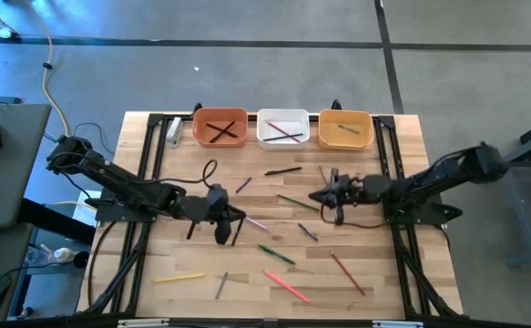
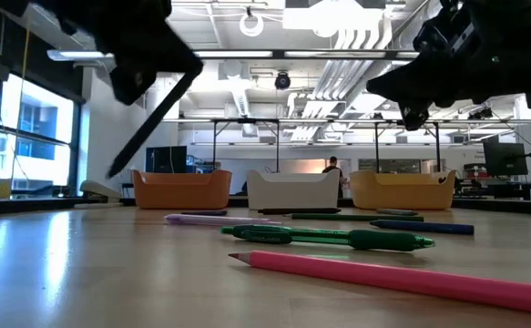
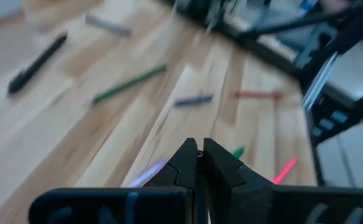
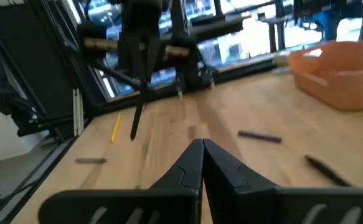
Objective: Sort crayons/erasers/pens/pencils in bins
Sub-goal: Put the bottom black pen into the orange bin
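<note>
Left end effector [image 1: 218,219] clamped on black pen [image 2: 147,128], raised mid-desk for carrying to bins [image 1: 219,138]; right end effector [image 1: 331,195] together, empty.

Colours across the desk and bins

A pale wood-grain desk [image 1: 192,260] is seen, framed in black. In the upper middle of the high view, a terracotta-orange bin [image 1: 219,128], a white bin [image 1: 282,128] and a yellow-orange bin [image 1: 345,129] are lined up. Scattered sticks are coloured pink [image 2: 402,278], green [image 2: 329,238], yellow [image 1: 179,277], red-brown [image 1: 347,273], lilac [image 2: 201,219], dark blue [image 2: 420,226] and grey [image 1: 221,285]. Both the left tool [image 3: 198,163] and the right tool [image 4: 202,160] are black.
</note>
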Tool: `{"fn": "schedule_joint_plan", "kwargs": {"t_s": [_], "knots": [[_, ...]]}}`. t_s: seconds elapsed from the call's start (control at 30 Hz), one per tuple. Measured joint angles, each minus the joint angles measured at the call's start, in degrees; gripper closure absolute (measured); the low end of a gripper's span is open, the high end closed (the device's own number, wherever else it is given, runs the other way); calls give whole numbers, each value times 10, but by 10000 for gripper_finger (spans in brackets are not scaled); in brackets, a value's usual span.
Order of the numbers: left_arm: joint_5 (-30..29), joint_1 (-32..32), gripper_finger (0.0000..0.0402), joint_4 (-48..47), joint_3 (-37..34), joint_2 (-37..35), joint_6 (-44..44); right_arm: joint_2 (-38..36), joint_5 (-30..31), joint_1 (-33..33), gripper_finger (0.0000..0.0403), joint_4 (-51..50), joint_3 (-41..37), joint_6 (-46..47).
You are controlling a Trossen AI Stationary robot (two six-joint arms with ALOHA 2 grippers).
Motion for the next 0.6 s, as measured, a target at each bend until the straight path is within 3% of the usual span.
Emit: {"fn": "schedule_joint_plan", "kwargs": {"t_s": [0.27, 0.6], "knots": [[-32, 1, 401, 136, 0, 13, 60, 140, 27, 81, 389, 5, 126, 16], [-26, 0, 401, 288, 0, 75, 112, 301, 19, 100, 252, 4, 288, 65]]}}
